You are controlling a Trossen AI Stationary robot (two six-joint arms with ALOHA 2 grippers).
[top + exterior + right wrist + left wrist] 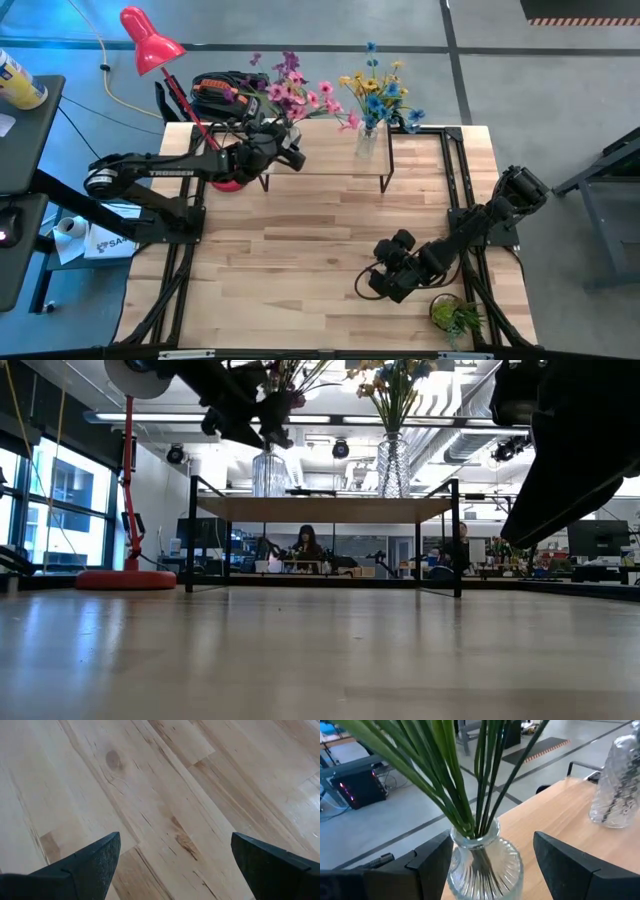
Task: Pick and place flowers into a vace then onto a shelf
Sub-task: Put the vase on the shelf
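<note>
Table: pale wood planks, visible grain and knots, smooth with a soft sheen. Shelf: light wood top on thin black metal legs. Two vases: clear ribbed glass, glossy. Flowers: smooth green plastic-looking stems. Gripper fingers: dark, matt, finely textured. Lamp: glossy red shade

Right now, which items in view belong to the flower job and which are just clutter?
Job:
- pink and purple flowers in ribbed glass vase, on the shelf
- blue and yellow flowers in second vase, also on the shelf
- left gripper, fingers open either side of the ribbed vase

Lying about:
- red desk lamp
- small potted plant
- right gripper, open over bare tabletop
</note>
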